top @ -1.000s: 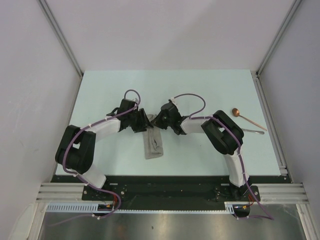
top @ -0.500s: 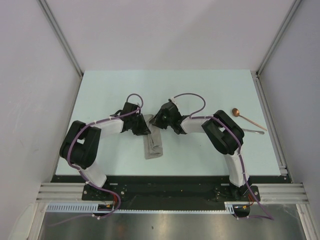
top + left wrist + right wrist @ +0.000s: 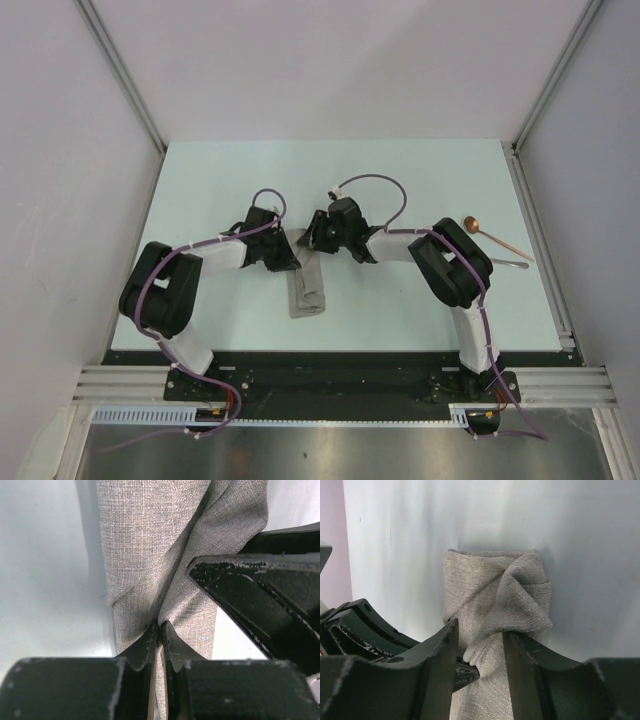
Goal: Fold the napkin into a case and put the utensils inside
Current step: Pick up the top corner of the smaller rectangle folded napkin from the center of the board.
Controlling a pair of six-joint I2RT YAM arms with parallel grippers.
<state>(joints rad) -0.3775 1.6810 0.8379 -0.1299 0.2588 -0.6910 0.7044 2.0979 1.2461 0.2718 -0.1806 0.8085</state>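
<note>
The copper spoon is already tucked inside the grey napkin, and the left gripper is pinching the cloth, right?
Not quite. The copper spoon lies bare on the table, far right of the napkin, as the top external view shows. The left gripper is indeed pinching the cloth.

Both arms reach inward, left pincer (image 3: 160, 630) pinched closed, right pincer (image 3: 480, 632) parted.

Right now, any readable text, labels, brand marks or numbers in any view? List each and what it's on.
None readable in any view.
The napkin is plain woven cloth, with no tag or print showing.
The black fingers show only scuffs, no markings.
The copper spoon and the table show no lettering; anything fine on them would be too small to read from the top view.
</note>
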